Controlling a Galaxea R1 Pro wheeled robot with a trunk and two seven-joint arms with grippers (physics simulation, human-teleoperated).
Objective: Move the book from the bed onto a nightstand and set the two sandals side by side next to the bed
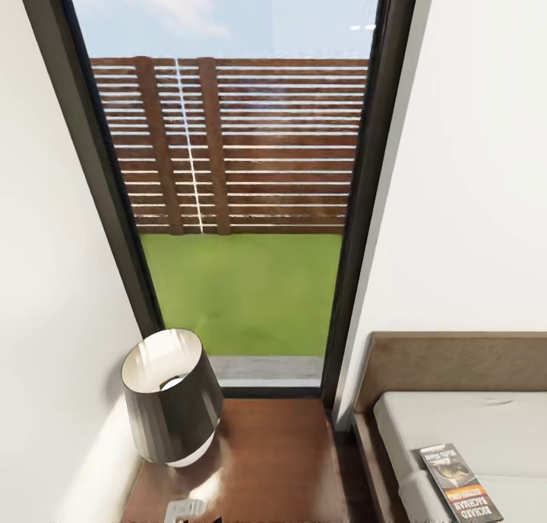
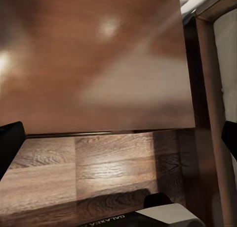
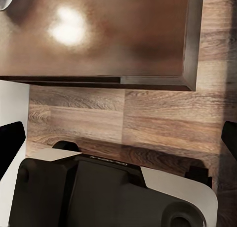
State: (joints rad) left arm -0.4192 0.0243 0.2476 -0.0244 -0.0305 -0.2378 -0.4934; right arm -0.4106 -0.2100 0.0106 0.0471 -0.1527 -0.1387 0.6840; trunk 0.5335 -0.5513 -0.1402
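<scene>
Right below us sits the nightstand (image 1: 281,462) with a lamp (image 1: 171,398); book (image 1: 460,483) lies on the bed (image 1: 486,424). Both sets of fingers (image 2: 10,143) (image 3: 11,145) look spread apart.

you had the nightstand (image 1: 281,462) under you in dark reddish wood, its top polished enough to throw back soft glare, and the floor (image 2: 98,177) was matt brown wood plank with plain grain. the lamp (image 1: 171,398) wore a dark ribbed shade with a pale inner lining, the bed (image 1: 448,360) frame was flat matt wood around a smooth pale cloth mattress (image 1: 479,424). the book (image 1: 460,483) looked like a glossy paper cover, and the fence (image 1: 235,143) outside was slatted brown wood.
</scene>
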